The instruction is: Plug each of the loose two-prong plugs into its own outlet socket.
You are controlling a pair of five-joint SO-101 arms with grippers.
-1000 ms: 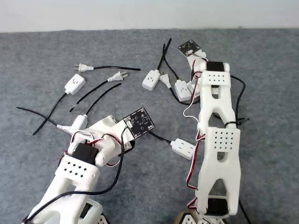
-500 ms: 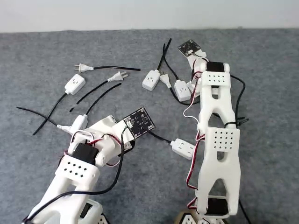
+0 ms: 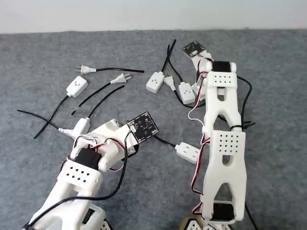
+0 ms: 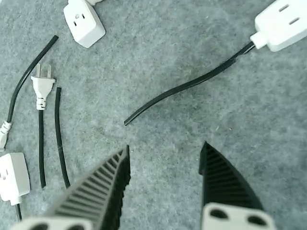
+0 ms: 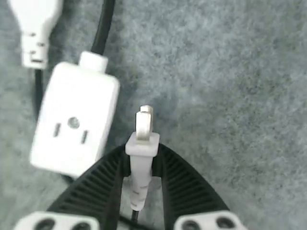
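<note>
Over the last second the right arm (image 3: 221, 143) crept a touch farther out across the grey felt desk (image 3: 273, 67), away from its base. Tiny shift, and the white rectangular outlet socket on a black cord (image 3: 186, 92) by its wrist hasn't moved. The left arm (image 3: 91, 158) hasn't budged. The right gripper (image 5: 142, 154) is pinching a white two-prong plug (image 5: 143, 136) by its body, prongs sticking out past the fingertips, cord trailing back between the fingers. In the right wrist view that plug sits just beside the socket, prongs off to one side of the slots and not in them. I can't tell whether the plug body touches the socket's edge. My read: this is a fresh grip on the plug, not insertion yet. The prongs still need to come sideways over the slots and line up before any push, and a loose socket on felt will likely slide if pushed off-axis. The left gripper (image 4: 165, 149) is partly open with nothing in it, hanging over bare desk near the cut end of a loose black cord (image 4: 187, 86) that runs to another white socket block (image 4: 283, 21). It could pin the target socket, but it's well apart from it. Still lying loose: a white plug on a black lead (image 3: 85, 70) and a second white plug (image 3: 120, 78), with a free small white socket (image 3: 76, 86) near them. So most of the job is still ahead
</note>
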